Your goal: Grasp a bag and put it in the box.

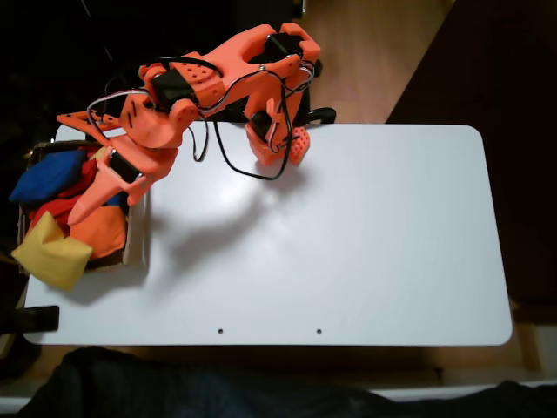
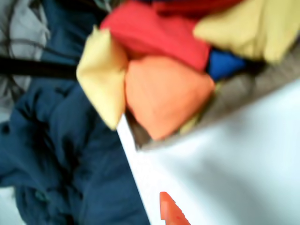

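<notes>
From where I stand, the yellow bag (image 1: 50,252) already lies at the near corner of the box (image 1: 136,246), which sits at the left end of the white counter (image 1: 348,235) in the fixed view. It rests on the heap, partly over the front wall, with one pointed corner hanging out past the counter's edge, so I would call the drop made but not tidy. The bag is square, with no real long axis; it lies diamond-wise, one diagonal running nearly straight from left to right. In the wrist view the same bag (image 2: 101,75) shows blurred beside an orange bag (image 2: 166,98), with red and blue ones behind.

The hand (image 1: 87,207) hangs over the box, its tip above the orange bags, just apart from the yellow one. It seems to carry nothing, and its fingers stand wide open. What looks left is to draw the arm clear, and perhaps nudge the bag fully inside
</notes>
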Motion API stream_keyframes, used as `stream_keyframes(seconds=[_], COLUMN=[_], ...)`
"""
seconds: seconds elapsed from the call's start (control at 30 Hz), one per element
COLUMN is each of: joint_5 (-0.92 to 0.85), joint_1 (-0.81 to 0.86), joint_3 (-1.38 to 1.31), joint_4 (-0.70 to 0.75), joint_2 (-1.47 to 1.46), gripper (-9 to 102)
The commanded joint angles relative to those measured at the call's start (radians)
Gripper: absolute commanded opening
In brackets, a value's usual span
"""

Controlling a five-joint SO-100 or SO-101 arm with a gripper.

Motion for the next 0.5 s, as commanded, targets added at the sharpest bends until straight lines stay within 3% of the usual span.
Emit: stream_keyframes(seconds=[0.0, 0.47], joint_5=[0.020, 0.146], joint_1=[-0.031, -0.150], joint_3=[-0.069, -0.075], joint_4=[0.049, 0.107], joint_2=[0.051, 0.161], gripper=[81, 81])
